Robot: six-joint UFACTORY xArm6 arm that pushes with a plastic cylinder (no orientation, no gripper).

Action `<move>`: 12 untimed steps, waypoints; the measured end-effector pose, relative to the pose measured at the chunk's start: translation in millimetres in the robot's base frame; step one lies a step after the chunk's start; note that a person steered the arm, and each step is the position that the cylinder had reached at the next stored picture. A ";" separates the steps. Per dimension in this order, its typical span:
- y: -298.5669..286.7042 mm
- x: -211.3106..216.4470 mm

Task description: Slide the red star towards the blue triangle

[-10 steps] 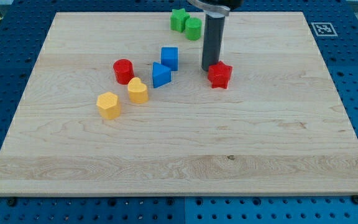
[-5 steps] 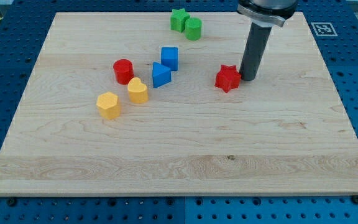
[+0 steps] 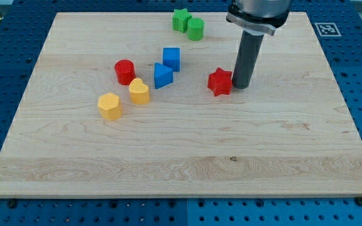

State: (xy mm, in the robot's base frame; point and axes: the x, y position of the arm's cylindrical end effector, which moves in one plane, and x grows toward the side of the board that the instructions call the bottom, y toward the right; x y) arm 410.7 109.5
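The red star [image 3: 219, 81] lies on the wooden board a little right of the middle, in the upper half. My tip [image 3: 241, 85] stands right against the star's right side. The blue triangle [image 3: 163, 76] lies to the star's left, about a block and a half away, just below and left of the blue cube [image 3: 171, 58].
A red cylinder [image 3: 124, 71] sits left of the triangle. A yellow heart [image 3: 139, 91] and a yellow hexagon [image 3: 109, 106] lie below and left of it. A green star [image 3: 181, 19] and a green cylinder [image 3: 195, 29] sit near the board's top edge.
My tip went from the star's upper left around to its right side, then moved left. The red star has slid left towards the blue triangle.
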 end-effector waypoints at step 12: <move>-65.9 -3.0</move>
State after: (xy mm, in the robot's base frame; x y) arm 407.7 43.6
